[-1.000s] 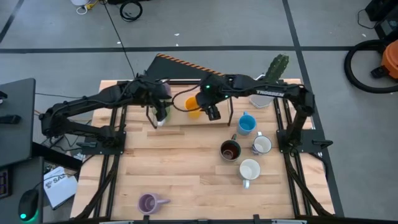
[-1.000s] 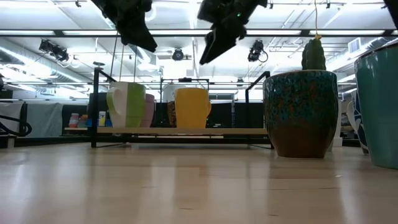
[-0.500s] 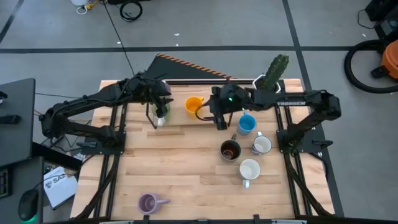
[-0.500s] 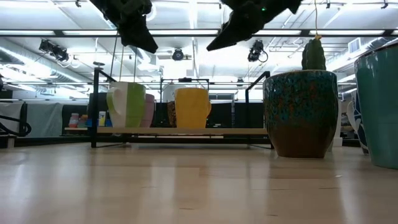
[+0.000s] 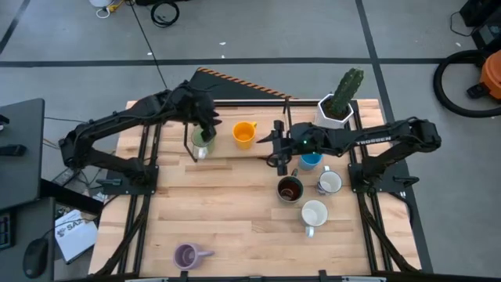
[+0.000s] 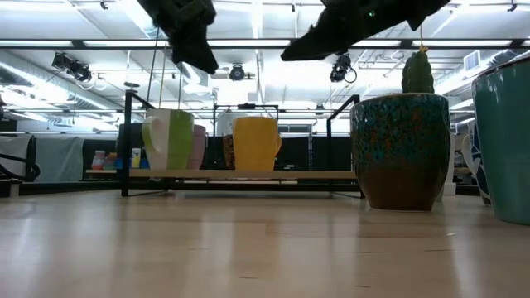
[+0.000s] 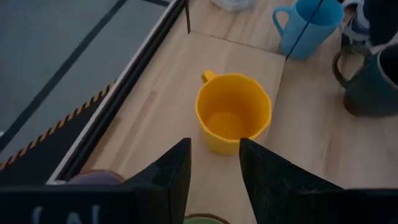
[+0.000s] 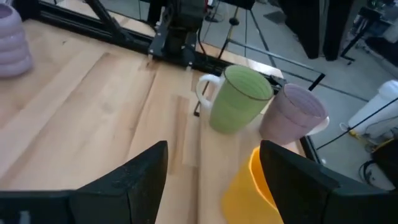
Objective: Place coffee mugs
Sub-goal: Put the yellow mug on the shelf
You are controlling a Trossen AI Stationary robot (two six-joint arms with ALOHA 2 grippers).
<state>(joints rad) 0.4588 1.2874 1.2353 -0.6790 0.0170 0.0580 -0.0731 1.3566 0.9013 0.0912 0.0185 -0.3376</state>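
Observation:
An orange mug (image 5: 244, 133) and a green mug (image 5: 201, 144) stand upright on the board inside a black frame (image 5: 290, 125) at the table's far side. A pale purple mug (image 8: 292, 114) stands just behind the green one. My left gripper (image 5: 207, 125) hangs open above the green mug, with nothing between its fingers (image 7: 214, 177). My right gripper (image 5: 279, 150) is open too, in the air right of the orange mug (image 8: 244, 186). Blue (image 5: 311, 160), dark brown (image 5: 290, 189) and two white mugs (image 5: 329, 182) (image 5: 314, 213) stand at the right. Another purple mug (image 5: 186, 254) stands near the front edge.
A white pot with a green cactus (image 5: 338, 102) stands at the far right corner, behind my right arm. The black frame's posts (image 6: 126, 141) rise around the three far mugs. Bare wood lies across the table's middle and near left (image 5: 227, 211).
My right gripper has drawn back from above the orange mug toward the table's right and near side, rising a little and tipping from steeply down toward level, still open. My left gripper has drifted slightly toward the right above the green mug. No mug has moved.

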